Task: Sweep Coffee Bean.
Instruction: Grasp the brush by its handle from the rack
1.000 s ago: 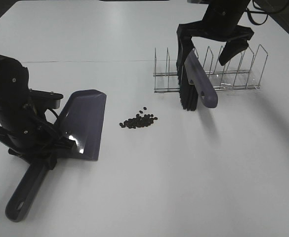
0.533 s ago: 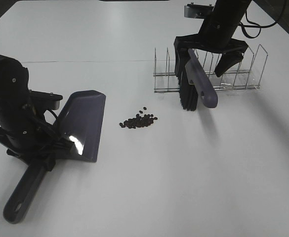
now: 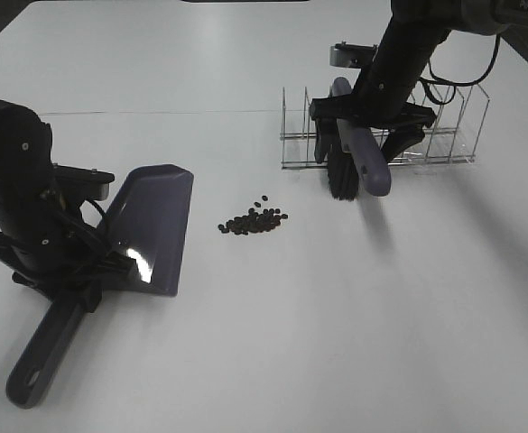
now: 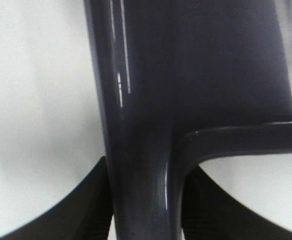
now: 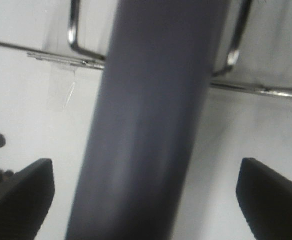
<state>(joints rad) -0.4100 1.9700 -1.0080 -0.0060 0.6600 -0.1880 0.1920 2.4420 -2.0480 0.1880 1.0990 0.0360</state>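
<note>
Bright, even overhead light floods the white counter. Shadows are soft, glare streaks the purple dustpan, and both wrist views are blurred close-ups.

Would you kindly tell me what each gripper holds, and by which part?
The left gripper grips the dustpan by its handle. The right gripper holds nothing; its open jaws straddle the brush handle.

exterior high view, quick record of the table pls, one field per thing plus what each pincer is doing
beans: small dark pile, loose on the table
dustpan: purple, left of the beans, not touching them
left pincer: shut on the dustpan handle
brush: bristles down, propped at the left end of the wire rack
right pincer: open, jaws either side of the brush handle, gaps showing
</note>
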